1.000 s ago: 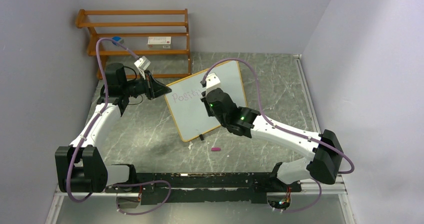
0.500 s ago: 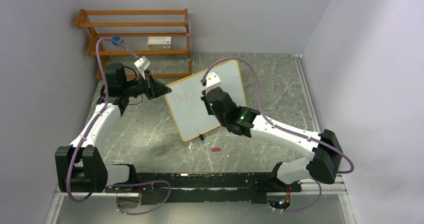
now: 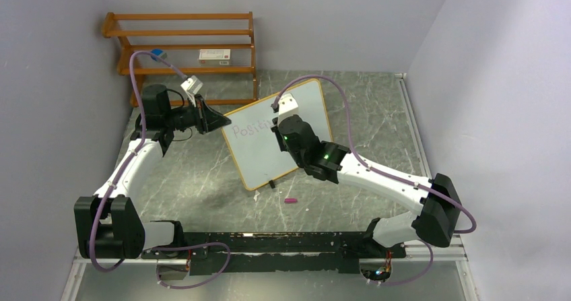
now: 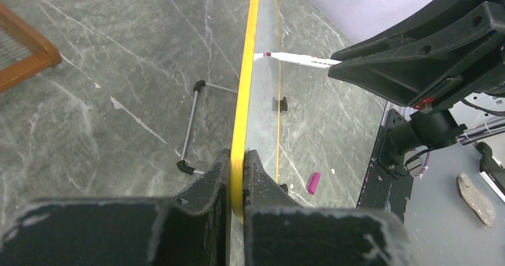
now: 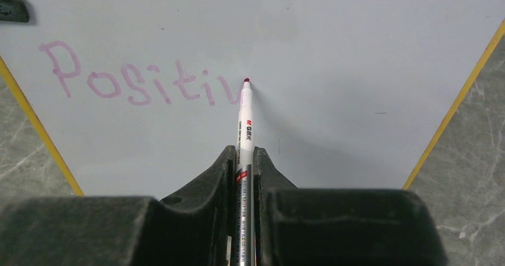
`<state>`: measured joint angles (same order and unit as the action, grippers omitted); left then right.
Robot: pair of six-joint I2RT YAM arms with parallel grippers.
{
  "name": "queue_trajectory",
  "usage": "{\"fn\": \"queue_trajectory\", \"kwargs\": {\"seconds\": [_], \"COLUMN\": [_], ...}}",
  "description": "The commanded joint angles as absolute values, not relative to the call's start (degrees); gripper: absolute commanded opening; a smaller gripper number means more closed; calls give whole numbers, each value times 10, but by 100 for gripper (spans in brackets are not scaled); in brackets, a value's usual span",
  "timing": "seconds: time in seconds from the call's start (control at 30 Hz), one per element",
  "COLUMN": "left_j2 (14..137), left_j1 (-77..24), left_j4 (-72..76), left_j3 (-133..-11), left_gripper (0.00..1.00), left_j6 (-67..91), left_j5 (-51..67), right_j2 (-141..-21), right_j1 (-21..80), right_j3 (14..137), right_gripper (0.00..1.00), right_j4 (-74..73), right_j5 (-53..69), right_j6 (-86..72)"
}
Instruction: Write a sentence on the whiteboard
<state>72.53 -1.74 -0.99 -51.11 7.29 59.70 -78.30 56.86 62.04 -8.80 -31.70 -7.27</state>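
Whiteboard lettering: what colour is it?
Light purple-pink lettering on white; it shows clearest in the right wrist view.

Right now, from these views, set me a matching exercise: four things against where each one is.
1 whiteboard
2 marker
3 pink piece
4 wooden rack

A lying on the table
B by the back wall
C edge clamped in the left gripper
D held in the right gripper

Pairs: 1-C, 2-D, 3-A, 4-B
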Motion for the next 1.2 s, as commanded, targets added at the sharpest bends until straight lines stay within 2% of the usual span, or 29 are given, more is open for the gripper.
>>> {"fn": "queue_trajectory", "kwargs": {"seconds": [0.0, 0.43, 1.17], "left_j2": [733, 733, 732], "left_j1": [-26, -25, -25], "left_j4": [-28, -31, -31], "left_j3": [-516, -518, -518], "left_gripper": [5, 5, 5], "left_j6": [26, 25, 24], "left_j5": [580, 578, 579], "right_j2": [-789, -753, -782], "right_j1": [560, 556, 538], "right_j3": [636, 628, 628], "right_gripper": [0, 0, 0], "right_j4": [-61, -76, -64], "right_j5": [-324, -306, -296], "right_j6": [-70, -72, -81]}}
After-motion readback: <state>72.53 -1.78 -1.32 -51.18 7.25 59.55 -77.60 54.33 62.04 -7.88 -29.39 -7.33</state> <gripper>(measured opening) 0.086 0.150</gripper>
